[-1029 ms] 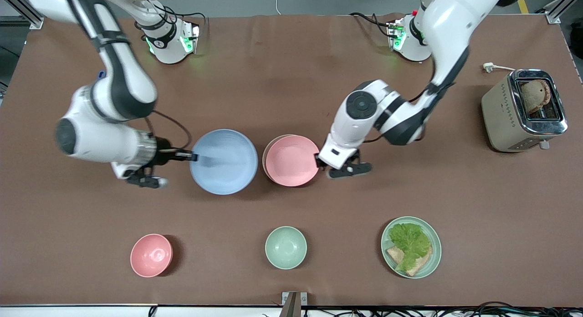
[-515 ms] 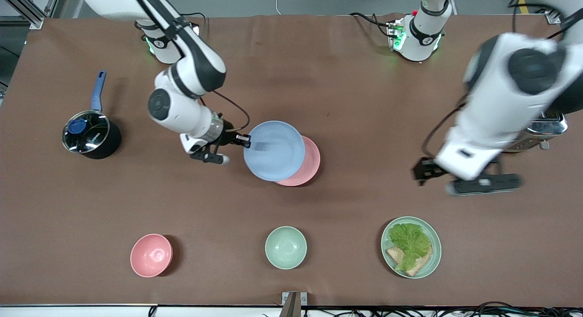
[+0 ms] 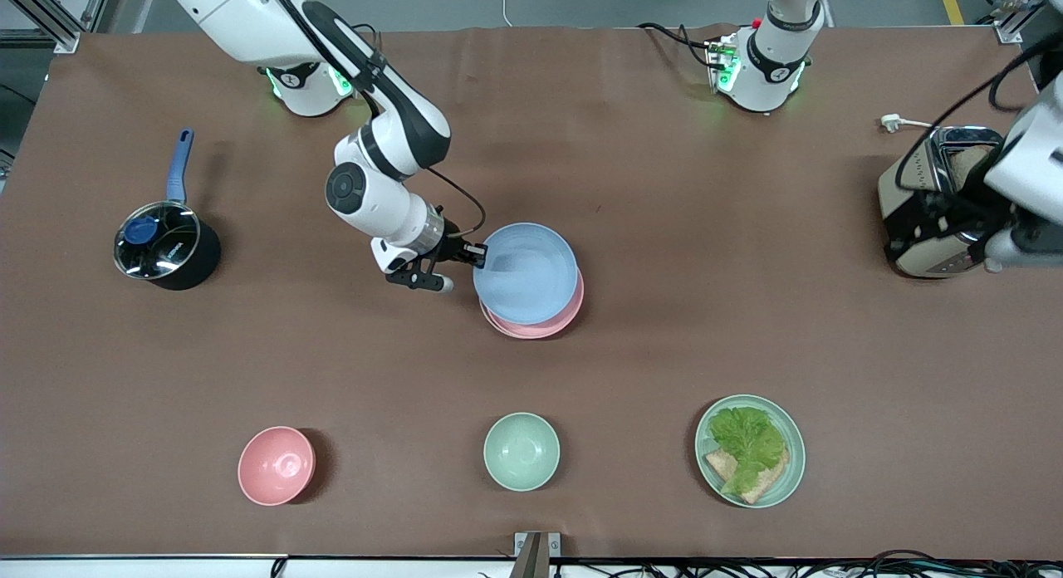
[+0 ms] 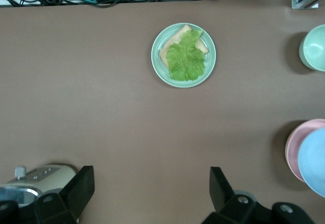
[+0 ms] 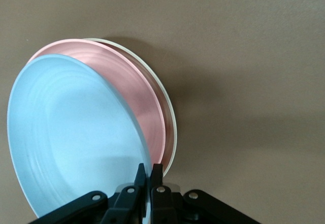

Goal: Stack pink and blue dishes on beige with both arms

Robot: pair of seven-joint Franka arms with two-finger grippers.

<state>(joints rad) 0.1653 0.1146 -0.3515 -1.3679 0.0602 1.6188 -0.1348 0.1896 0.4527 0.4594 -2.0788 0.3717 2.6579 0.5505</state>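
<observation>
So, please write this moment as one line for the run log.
right gripper: shut on blue plate, over pink plate on beige plate | left gripper: open, over toaster, raised

White glossy jointed right arm (image 3: 374, 138) with black joint bands, round black joint cap, thin black looping cable, silver wrist ring, black finger assembly, green-lit white bases.

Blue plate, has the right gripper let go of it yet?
No, in the right wrist view the right gripper is shut on the rim of the blue plate, holding it tilted over the pink plate.
</observation>
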